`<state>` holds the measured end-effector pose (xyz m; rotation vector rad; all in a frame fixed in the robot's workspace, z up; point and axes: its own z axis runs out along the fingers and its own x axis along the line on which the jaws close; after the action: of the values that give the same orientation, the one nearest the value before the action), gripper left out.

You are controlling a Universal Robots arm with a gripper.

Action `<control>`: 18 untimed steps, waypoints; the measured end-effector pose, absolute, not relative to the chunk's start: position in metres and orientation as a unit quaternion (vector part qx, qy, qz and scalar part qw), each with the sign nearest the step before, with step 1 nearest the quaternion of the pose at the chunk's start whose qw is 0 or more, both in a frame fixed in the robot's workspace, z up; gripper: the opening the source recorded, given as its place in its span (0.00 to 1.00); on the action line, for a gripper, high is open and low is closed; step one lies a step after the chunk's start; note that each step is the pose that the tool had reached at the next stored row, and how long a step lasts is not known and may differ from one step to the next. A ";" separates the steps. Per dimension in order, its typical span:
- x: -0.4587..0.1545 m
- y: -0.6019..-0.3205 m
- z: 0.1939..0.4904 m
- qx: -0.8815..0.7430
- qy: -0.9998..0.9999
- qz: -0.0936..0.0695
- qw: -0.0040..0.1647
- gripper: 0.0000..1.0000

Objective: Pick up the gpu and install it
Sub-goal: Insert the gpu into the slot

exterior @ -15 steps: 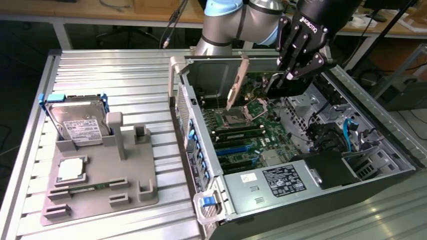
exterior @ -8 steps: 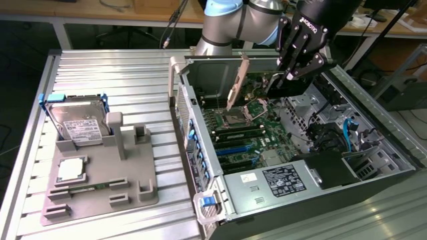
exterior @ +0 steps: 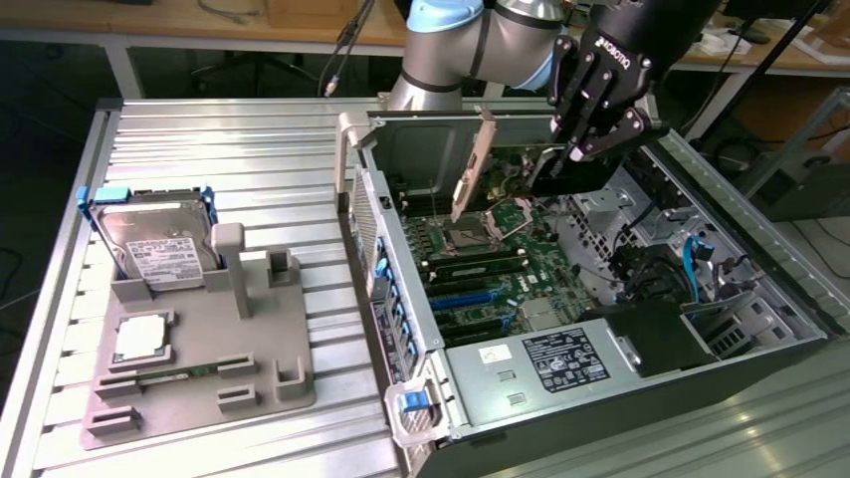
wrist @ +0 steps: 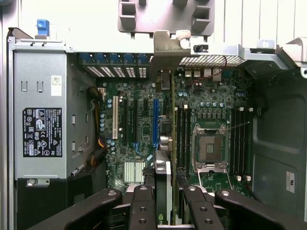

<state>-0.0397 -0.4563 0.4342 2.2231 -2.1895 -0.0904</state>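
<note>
Overhead, the gpu (exterior: 468, 171) is clamped edge-on by the gripper (exterior: 564, 164), marked ROBOTIQ, above the computer case (exterior: 743, 329) at twelve o'clock.

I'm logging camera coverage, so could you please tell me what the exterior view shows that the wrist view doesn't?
Exterior view alone: the hard drive upright in the grey fixture on the slatted table, and the arm above the open case.
Wrist view alone: the white slot and blue slot head-on.
Both: the gripper shut on the gpu, held edge-on over the motherboard; the CPU socket; the power supply.
</note>
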 end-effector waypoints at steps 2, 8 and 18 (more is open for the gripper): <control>-0.040 -0.456 0.434 0.712 -0.701 -0.029 0.010 0.27; -0.040 -0.456 0.431 0.712 -0.701 -0.029 0.010 0.27; -0.040 -0.456 0.426 0.712 -0.701 -0.029 0.010 0.27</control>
<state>-0.0397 -0.4563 0.4259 2.2232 -2.1894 -0.0903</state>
